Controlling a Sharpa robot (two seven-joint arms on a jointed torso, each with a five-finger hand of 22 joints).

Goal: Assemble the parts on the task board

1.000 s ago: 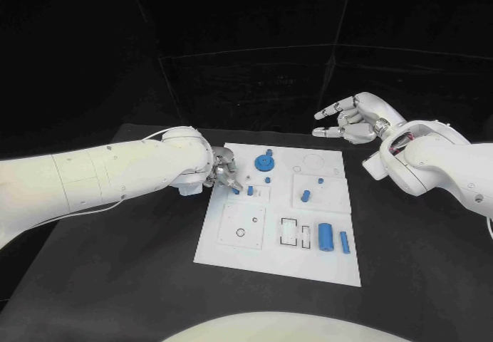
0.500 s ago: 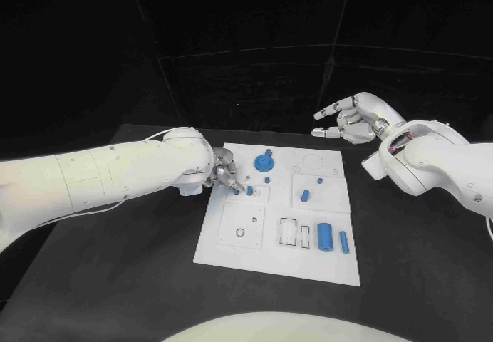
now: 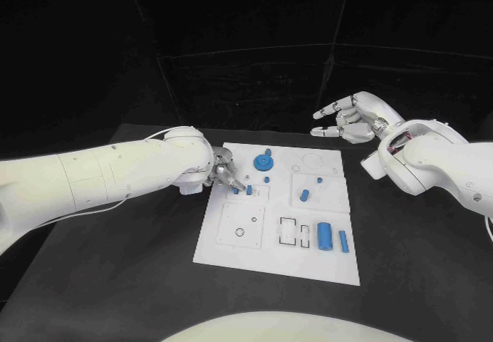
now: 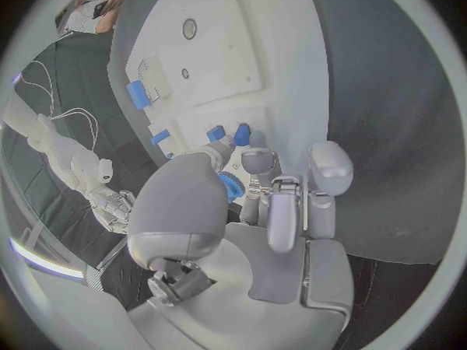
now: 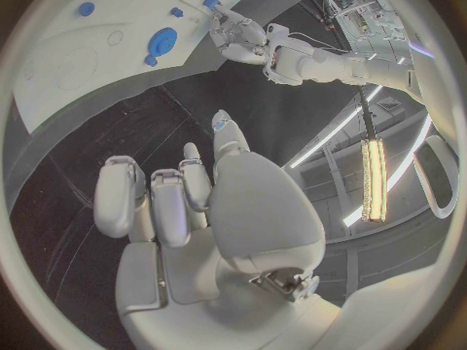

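Observation:
The white task board lies in the middle of the black table. My left hand is low over the board's left edge and pinches a small blue peg in its fingertips, right beside another blue peg standing in the board. A round blue gear-like part sits near the far edge. My right hand hangs raised beyond the board's far right corner, fingers apart and holding nothing.
More blue parts are on the board: a short peg, a block, a thick cylinder and a slim bar near the right edge. Outlined slots and a ring-marked square lie towards me.

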